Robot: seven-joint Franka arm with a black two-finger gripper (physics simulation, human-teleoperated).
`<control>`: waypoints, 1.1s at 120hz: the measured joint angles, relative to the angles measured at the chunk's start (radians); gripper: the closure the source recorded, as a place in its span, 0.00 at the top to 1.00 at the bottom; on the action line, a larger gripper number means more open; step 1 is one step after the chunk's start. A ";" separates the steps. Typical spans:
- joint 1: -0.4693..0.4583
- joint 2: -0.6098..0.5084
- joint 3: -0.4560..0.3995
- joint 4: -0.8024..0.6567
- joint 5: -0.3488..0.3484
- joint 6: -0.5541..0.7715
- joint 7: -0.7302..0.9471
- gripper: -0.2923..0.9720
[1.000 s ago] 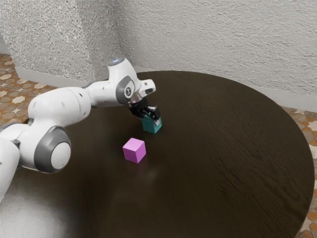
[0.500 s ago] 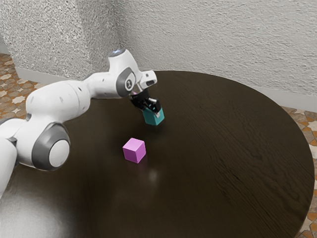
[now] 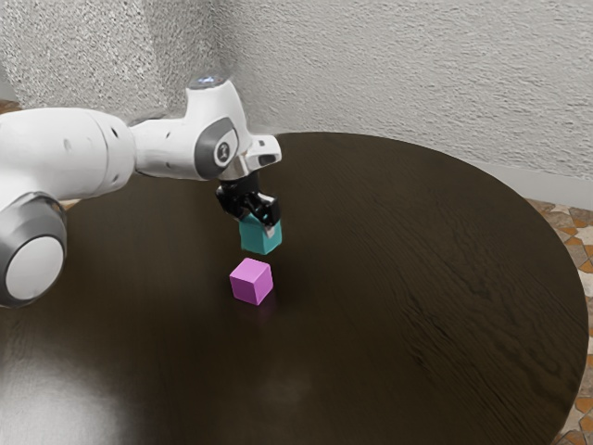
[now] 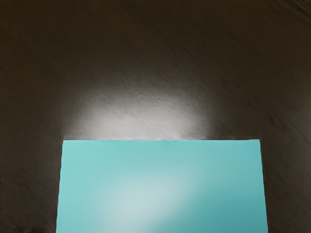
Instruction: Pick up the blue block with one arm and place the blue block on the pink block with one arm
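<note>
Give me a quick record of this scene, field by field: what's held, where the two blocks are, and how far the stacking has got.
held: blue block, lifted off the table
jaws: shut on the blue block from two sides, pointing down
pink block: resting on the table, just below the blue block in the exterior view
contact between blocks: none that I can see, though the gap looks slim
wrist view: blue block's face under the hand, dark tabletop beyond it
task stage: pick-up done, blue block not yet set on the pink block
</note>
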 joint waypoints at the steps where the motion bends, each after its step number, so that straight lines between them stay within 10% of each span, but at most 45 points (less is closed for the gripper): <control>1: -0.007 -0.002 0.007 -0.006 -0.001 0.001 -0.001 0.48; 19: -0.139 -0.016 0.155 -0.104 -0.049 0.015 -0.015 0.48; 132: -0.219 -0.048 0.241 -0.177 -0.030 0.025 -0.008 0.49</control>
